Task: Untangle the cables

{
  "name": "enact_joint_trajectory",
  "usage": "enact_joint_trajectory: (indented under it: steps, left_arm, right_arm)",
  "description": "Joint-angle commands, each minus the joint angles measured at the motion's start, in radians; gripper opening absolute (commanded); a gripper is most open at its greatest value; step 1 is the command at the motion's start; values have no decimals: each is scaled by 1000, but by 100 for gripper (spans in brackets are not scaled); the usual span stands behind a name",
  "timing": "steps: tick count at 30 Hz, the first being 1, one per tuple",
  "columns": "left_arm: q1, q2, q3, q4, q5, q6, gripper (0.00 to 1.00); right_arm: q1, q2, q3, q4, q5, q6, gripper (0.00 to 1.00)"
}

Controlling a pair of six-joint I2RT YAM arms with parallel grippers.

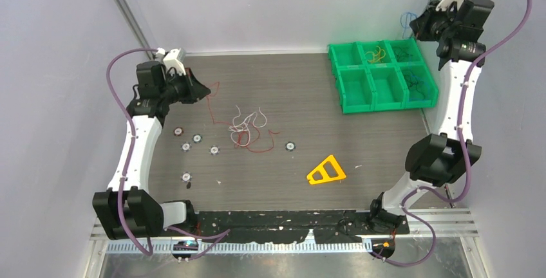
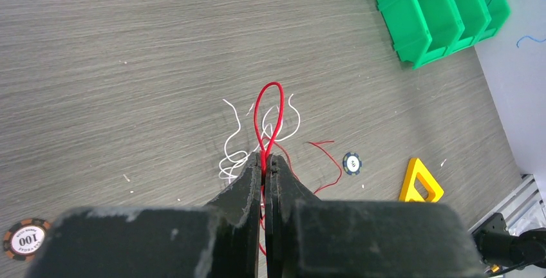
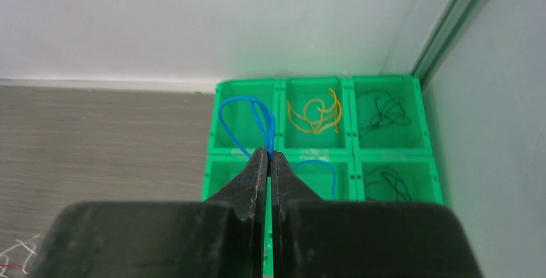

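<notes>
A loose tangle of red and white cables (image 1: 248,129) lies mid-table. My left gripper (image 1: 205,90) hovers up and left of it, shut on a red cable (image 2: 269,107). That cable loops out past the tips and trails down to the white cables (image 2: 230,157). My right gripper (image 1: 415,28) is raised at the far right above the green bin (image 1: 333,72), shut on a blue cable (image 3: 243,112) that loops over the bin's compartments. In the right wrist view the bin (image 3: 281,83) holds a yellow-orange cable (image 3: 315,114) and black cables (image 3: 384,109).
Several poker chips (image 1: 197,138) are scattered left of the tangle, and one chip (image 1: 291,145) lies to its right. A yellow triangle (image 1: 326,171) rests toward the near right. Walls close in on the left, back and right.
</notes>
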Motion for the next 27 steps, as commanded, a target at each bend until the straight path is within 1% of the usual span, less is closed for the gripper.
enact_joint_trajectory:
  steps: [1, 5, 9, 14, 20, 27]
  left_arm:
    - [-12, 16, 42, 47, 7, 3, 2]
    - [-19, 33, 57, 24, -10, 14, 2]
    - [-21, 47, 74, 9, -26, 18, 1]
    - [-22, 50, 78, 8, -34, 17, 1]
    - [-23, 52, 79, 8, -34, 19, 1]
    - [-24, 69, 82, 25, -17, -4, 1]
  right_arm:
    - [-36, 20, -69, 30, -13, -70, 5]
    - [-54, 50, -94, 46, -29, -93, 5]
    - [-67, 69, -59, 49, -49, -72, 5]
    - [-74, 42, 13, 61, -76, -34, 5]
    - [-74, -8, 80, 108, -73, 23, 5]
    - [-75, -30, 53, 142, -49, 24, 5]
